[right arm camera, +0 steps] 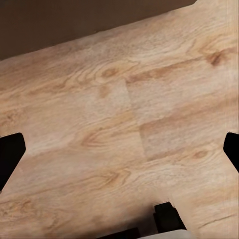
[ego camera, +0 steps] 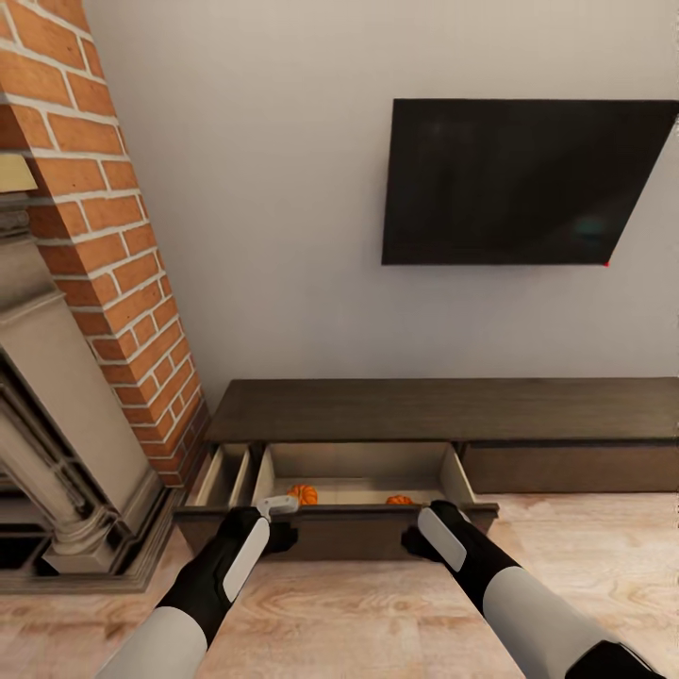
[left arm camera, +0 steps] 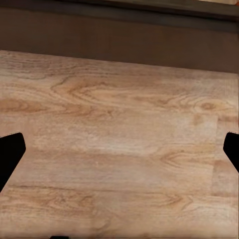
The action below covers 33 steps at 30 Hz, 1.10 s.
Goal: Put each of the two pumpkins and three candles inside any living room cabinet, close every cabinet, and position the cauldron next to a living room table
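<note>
Hovering grippers: I see left gripper (ego camera: 280,538) and right gripper (ego camera: 418,542) spread wide at lower centre, seemingly against the drawer front.
Pumpkins: both (ego camera: 303,494) (ego camera: 399,500) inside cabinet (ego camera: 443,410) open drawer, frame centre.

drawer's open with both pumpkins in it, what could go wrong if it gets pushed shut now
Both grippers, left and right, sit low at the drawer front. An uneven shove could skew the drawer and jam it. The pumpkins lie loose near the front and may roll. No candles are visible inside, so closing now may mean reopening later.
</note>
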Available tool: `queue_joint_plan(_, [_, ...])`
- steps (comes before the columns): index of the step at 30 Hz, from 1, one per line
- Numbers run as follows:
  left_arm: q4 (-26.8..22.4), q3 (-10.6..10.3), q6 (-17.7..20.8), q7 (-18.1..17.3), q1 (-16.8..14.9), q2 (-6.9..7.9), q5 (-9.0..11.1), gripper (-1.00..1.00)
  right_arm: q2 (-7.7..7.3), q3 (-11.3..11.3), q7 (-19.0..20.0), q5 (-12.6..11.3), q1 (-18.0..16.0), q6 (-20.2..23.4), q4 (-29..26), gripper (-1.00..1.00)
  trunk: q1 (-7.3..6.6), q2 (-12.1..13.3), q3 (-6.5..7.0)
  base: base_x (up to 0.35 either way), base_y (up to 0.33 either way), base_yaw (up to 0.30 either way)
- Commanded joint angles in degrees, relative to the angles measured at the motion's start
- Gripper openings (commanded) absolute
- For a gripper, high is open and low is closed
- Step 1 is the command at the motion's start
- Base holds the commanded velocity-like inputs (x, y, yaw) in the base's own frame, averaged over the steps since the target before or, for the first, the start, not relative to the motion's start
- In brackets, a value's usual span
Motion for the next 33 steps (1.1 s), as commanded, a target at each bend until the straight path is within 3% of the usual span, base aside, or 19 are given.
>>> queue_joint_plan(1, [-0.07,-0.14,0.13,0.55,-0.03,0.02,0.62,1.0,-0.05,0.33,-0.5,-0.53,-0.05,0.09,-0.08,1.0,-0.02,-0.03,-0.06,-0.201,0.0,0.0])
queue_joint_plan(9, [-0.14,-0.17,0.13,0.55,-0.03,0.02,0.58,1.0,-0.01,0.33,-0.5,-0.53,-0.04,0.09,-0.08,1.0,-0.02,-0.03,-0.06,-0.164,0.0,0.0])
queue_joint_plan(15, [-0.16,-0.2,0.12,0.55,-0.03,0.02,0.51,1.0,0.03,0.33,-0.5,-0.53,-0.02,0.09,-0.08,1.0,1.29,-2.44,-1.13,-0.016,0.0,0.0])
queue_joint_plan(22, [-0.23,0.0,0.12,0.47,-0.03,0.02,0.51,1.0,0.03,0.33,-0.5,-0.53,-0.04,0.09,-0.07,1.0,1.29,-2.44,-1.13,-0.001,0.0,0.0])
queue_joint_plan(33, [0.03,0.09,-0.02,0.31,-0.03,0.02,0.76,1.0,-0.03,0.41,-0.5,-0.46,-0.03,0.01,-0.08,1.0,3.71,-6.85,-3.11,0.0,0.0,0.0])
